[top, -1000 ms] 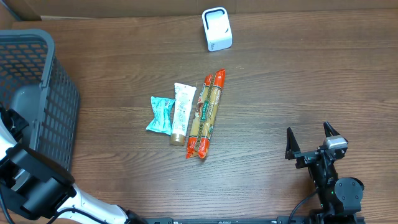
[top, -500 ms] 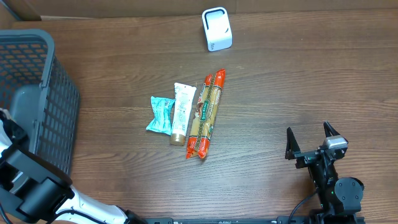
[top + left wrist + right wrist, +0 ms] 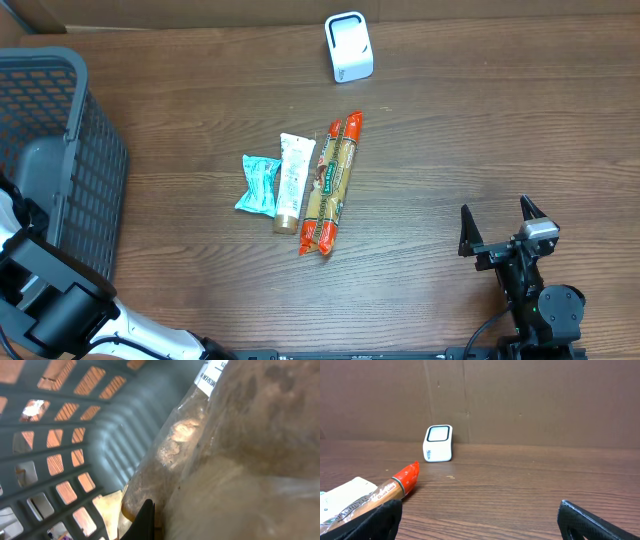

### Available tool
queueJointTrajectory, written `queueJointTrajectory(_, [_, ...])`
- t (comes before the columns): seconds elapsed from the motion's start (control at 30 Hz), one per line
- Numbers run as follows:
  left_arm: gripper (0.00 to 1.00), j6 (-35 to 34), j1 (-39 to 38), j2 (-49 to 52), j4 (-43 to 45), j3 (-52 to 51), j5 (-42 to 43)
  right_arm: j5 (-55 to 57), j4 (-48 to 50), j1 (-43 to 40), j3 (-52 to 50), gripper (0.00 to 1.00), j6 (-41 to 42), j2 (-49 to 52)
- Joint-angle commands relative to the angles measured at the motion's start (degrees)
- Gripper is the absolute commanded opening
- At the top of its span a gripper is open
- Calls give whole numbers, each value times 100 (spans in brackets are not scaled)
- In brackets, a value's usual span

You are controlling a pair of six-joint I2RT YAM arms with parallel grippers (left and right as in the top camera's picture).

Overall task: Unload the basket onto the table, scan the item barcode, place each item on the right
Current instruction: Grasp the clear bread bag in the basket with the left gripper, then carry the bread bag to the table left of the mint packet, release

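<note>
Open room was mostly on the right. The table (image 3: 470,140) lay bare from the middle cluster out to the right gripper (image 3: 503,232), and bare again between that cluster and the scanner (image 3: 348,47) near the far edge. The basket (image 3: 78,120) closed off the left edge, and its mesh wall (image 3: 65,455) filled the left part of the left wrist view.

I counted one scanner, one basket and four loose items in the middle. These were one teal packet (image 3: 258,185), one white tube (image 3: 294,183) touching it, and two orange-ended pasta packs (image 3: 332,185) side by side against the tube. A fifth item, a clear-wrapped bag (image 3: 175,455), sat inside the basket, pressed close to the left camera.

The left gripper (image 3: 149,521) was down in the basket and clenched. I could not tell whether it was grasping the bag, since only one dark fingertip showed. The right gripper stood released, with its jaws wide apart over bare wood near the front edge.

Against the frame a second earlier, the four items, the scanner and the right arm had not moved. Only the left arm had shifted slightly at the basket's near rim.
</note>
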Motion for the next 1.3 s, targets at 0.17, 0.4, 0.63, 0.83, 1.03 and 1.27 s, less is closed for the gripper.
queueJointTrajectory(0.17, [4,20,-319,-557,-404,1217,236,55,33,35,-61,100,-28,-57])
queueJointTrajectory(0.4, [4,20,-831,-1231,-299,2041,713,55,33,35,-61,100,-28,-57])
queueJointTrajectory(0.63, [4,-249,-1624,-2065,-232,2448,1314,55,33,35,-61,100,-28,-57])
queueJointTrajectory(0.83, [4,-450,-3130,-2857,-448,2465,1740,55,33,35,-61,100,-31,-57])
queueJointTrajectory(1.03, [4,-490,-5093,-2916,-1091,2411,560,55,33,35,-61,100,-28,-57])
queueJointTrajectory(1.27, [4,-1856,-6802,-2424,-1580,1550,-1554,55,33,35,-61,100,-28,-57])
